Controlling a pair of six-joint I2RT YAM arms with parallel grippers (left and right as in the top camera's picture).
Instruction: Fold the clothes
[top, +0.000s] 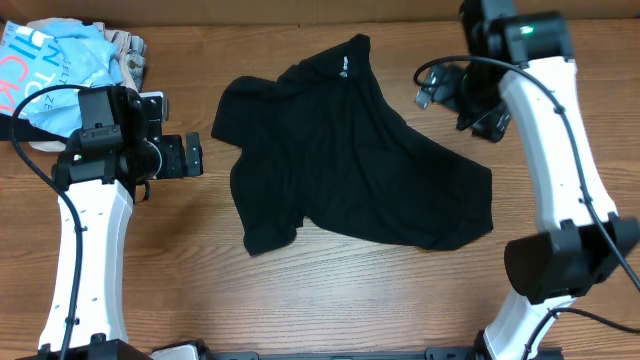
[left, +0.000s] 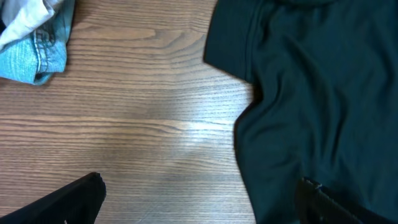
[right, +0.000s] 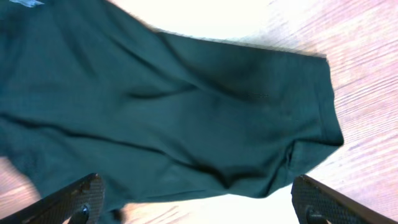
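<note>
The black T-shirt lies crumpled and spread across the middle of the wooden table, with a small white mark near its collar. My left gripper is open and empty, just left of the shirt's sleeve. In the left wrist view the shirt fills the right side, and the jaws straddle bare wood and the shirt's edge. My right gripper is open and empty, above the table to the right of the shirt's upper part. In the right wrist view the shirt lies beyond the open jaws.
A light blue printed shirt and beige garments are heaped at the back left; the blue cloth also shows in the left wrist view. Bare wood runs along the front of the table.
</note>
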